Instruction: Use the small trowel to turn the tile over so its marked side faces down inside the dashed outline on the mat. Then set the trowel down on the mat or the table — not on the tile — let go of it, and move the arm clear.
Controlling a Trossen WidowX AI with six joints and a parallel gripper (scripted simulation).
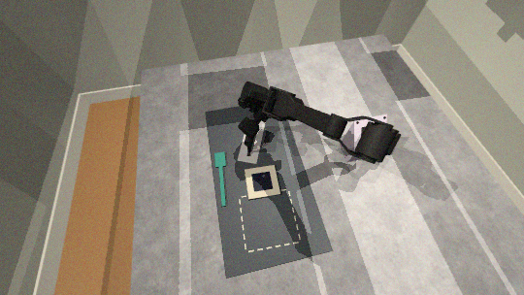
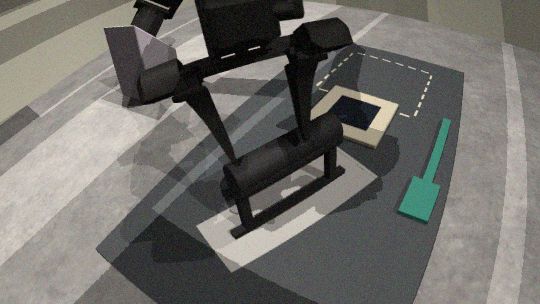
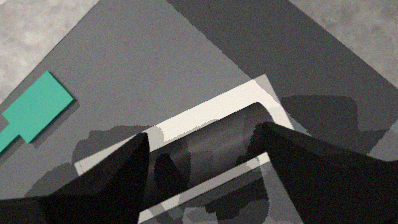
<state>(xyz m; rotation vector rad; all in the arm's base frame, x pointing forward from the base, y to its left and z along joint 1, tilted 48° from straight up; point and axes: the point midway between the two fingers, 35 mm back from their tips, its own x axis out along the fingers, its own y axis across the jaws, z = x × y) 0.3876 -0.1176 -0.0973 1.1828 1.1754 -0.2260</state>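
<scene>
The trowel [image 1: 248, 159] [image 2: 295, 220] [image 3: 215, 106], a pale flat blade with a raised black bar handle on two posts, lies on the mat [image 1: 233, 262] [image 2: 447, 90]. My gripper [image 1: 256, 147] [image 2: 269, 150] [image 3: 205, 134] is open, its fingertips down at the handle and spread along its length; contact is unclear. The tile [image 1: 262, 180] [image 2: 355, 112], cream with a dark square on top, lies flat beside the trowel. It is mostly outside the dashed outline [image 1: 247, 250] [image 2: 430, 76] and covers part of its nearest line.
A teal flat tool [image 1: 220, 160] [image 2: 420, 199] [image 3: 40, 107] with a thin straight handle lies near the mat's long edge, beside the trowel and tile. The arm's base stands by a pale block [image 2: 122, 65] on the other side of the mat.
</scene>
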